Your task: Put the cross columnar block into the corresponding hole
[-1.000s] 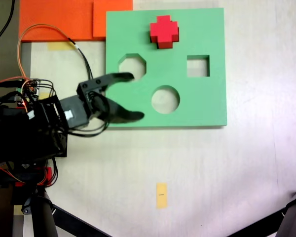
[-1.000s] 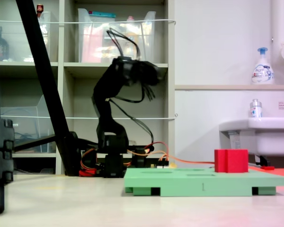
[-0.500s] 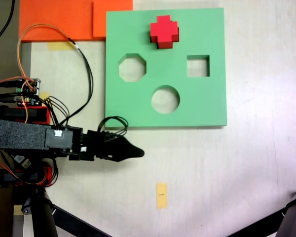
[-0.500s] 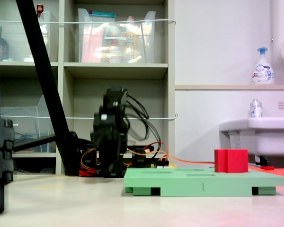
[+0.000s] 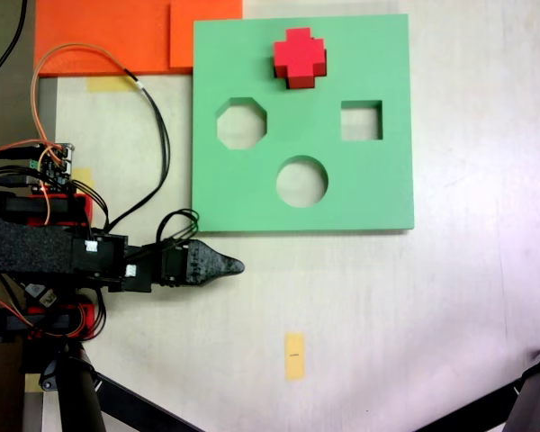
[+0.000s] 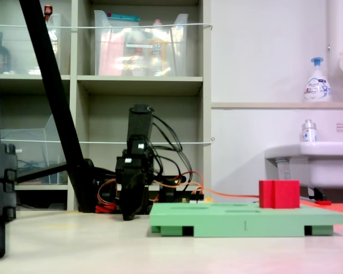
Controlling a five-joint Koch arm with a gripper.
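The cross columnar block (image 5: 299,57) is bright red and stands at the far middle of the green foam board (image 5: 369,193) in the first exterior view. Its top rises above the board (image 6: 228,220) in the second exterior view, where the block (image 6: 279,194) shows at the board's right end. The plus-shaped hole is hidden under the block. My gripper (image 5: 237,265) lies low off the board, just below its near-left corner in the first exterior view, shut on nothing and pointing right. In the second exterior view the gripper (image 6: 127,216) hangs close to the floor, left of the board.
The board also has an octagonal cutout (image 5: 241,124), a square cutout (image 5: 361,121) and a round cutout (image 5: 301,181). An orange foam sheet (image 5: 117,31) lies at the top left. A yellow tape strip (image 5: 294,355) is on the floor below. Wires (image 5: 153,126) loop beside the board's left edge.
The gripper was open above the board's near-left part; it has swung off the board, dropped low, shut, and drawn back slightly to the left. The red block has not moved.
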